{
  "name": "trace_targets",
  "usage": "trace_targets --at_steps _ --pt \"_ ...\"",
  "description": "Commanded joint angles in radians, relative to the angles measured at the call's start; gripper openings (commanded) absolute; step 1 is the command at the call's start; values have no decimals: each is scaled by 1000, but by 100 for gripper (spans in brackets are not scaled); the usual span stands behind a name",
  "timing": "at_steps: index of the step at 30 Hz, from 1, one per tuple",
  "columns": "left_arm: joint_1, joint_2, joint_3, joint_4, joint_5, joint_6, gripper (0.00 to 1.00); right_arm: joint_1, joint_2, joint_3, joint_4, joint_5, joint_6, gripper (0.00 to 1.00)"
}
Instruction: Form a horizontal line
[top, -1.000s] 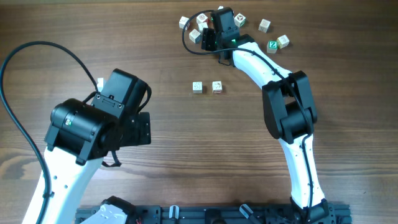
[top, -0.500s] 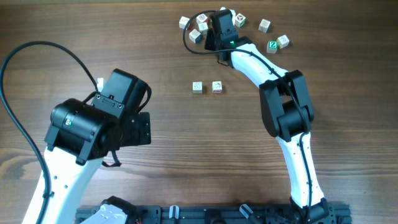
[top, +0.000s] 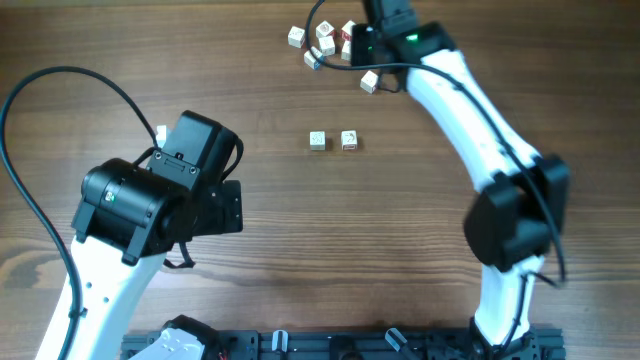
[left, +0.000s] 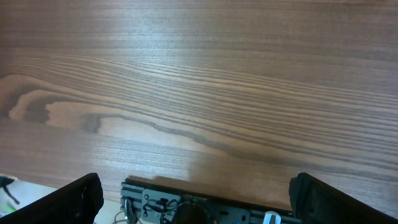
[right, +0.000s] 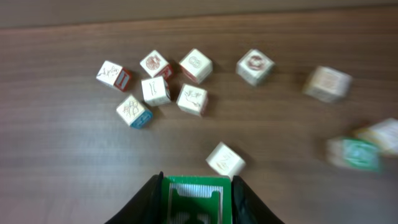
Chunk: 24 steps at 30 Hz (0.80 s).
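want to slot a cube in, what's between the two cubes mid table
Nothing: the overhead view shows bare table between the left cube and the right cube; they sit apart.

wooden table (top: 330, 250) | letter cubes (right: 155, 91): loose cluster, far edge | stray cube (right: 225, 159): near cluster, apart

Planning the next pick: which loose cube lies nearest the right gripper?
The lone white cube just ahead of the right gripper, apart from the cluster.

Desk (top: 330, 250) centre to bottom of overhead frame open. Obstacles: cube cluster (top: 326, 44) top centre, stray cube (top: 369, 82) below it, cube pair (top: 348, 140) mid-frame.
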Motion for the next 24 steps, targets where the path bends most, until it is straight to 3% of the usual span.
trace_targets --at_steps 1,3,6,11,16,24 --pt "3 -7 0 -1 -9 -2 100 -33 -45 6 -109 74 -19 29" --pt "3 -7 0 -1 -9 -2 100 -55 -42 -16 -220 45 -16 29" --pt "3 -7 0 -1 -9 -2 100 -58 -40 -129 -206 0 -15 30" --pt "3 -7 0 -1 -9 -2 100 -56 -39 -431 76 -175 18 29" --pt "3 -7 0 -1 -9 -2 100 -49 -37 -647 332 -196 57 32" --pt "3 -7 0 -1 -9 -2 100 -2 -37 -679 368 -267 33 32"
